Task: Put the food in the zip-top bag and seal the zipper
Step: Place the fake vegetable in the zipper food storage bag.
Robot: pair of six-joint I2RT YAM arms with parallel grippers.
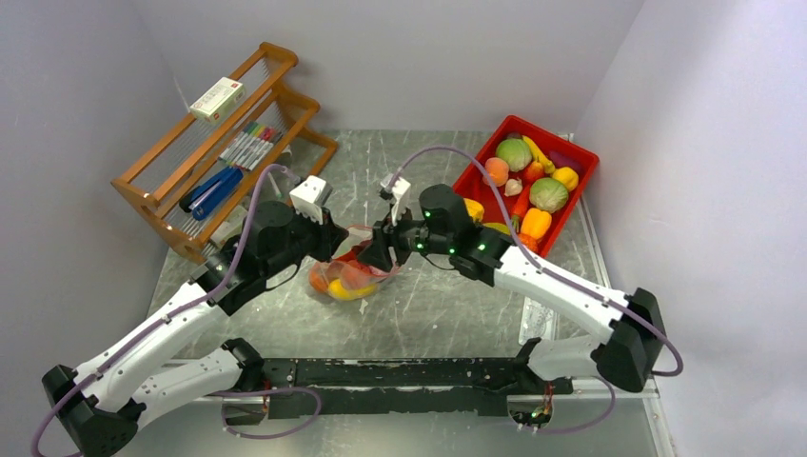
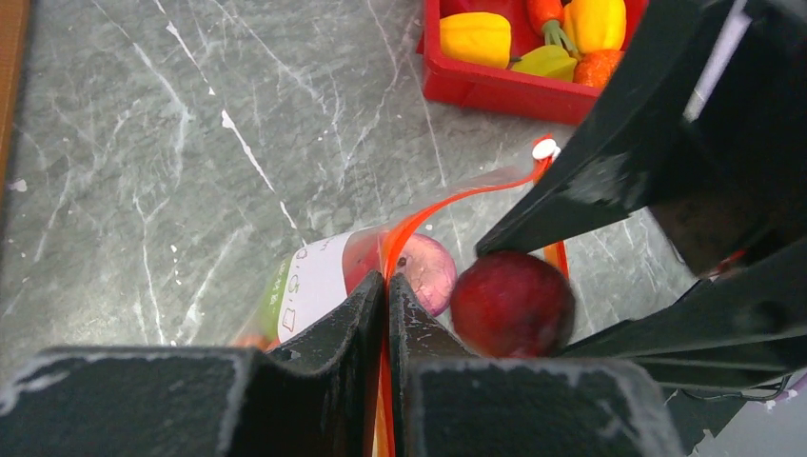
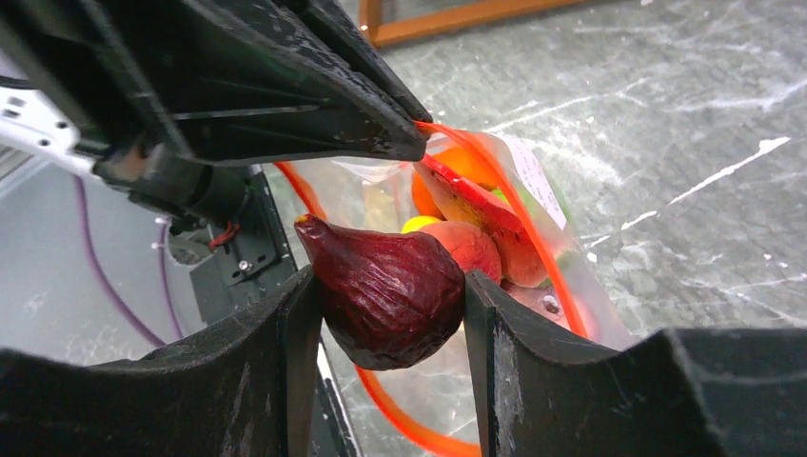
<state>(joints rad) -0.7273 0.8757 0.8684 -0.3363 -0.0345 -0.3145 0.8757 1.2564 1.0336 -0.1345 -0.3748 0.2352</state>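
Note:
The clear zip-top bag (image 1: pixel 344 278) lies mid-table with several pieces of food inside, peach, orange and yellow ones among them. My left gripper (image 2: pixel 386 286) is shut on the bag's orange-red zipper (image 2: pixel 447 202) and holds one side of the mouth up. A dark red, fig-shaped piece of food (image 3: pixel 390 293) is pinched between the fingers of my right gripper (image 3: pixel 385 305). It hangs right at the bag's open mouth, over the zipper loop (image 3: pixel 533 238). In the left wrist view the same fruit (image 2: pixel 512 303) sits beside a pale purple piece (image 2: pixel 428 271) inside the bag. The white label (image 2: pixel 314 286) faces up.
A red tray (image 1: pixel 550 135) at the back right holds more toy food, such as green cabbages, yellow peppers and an orange one. A wooden rack (image 1: pixel 152 186) with pens, a box and tools stands at the back left. The two grippers almost touch over the bag.

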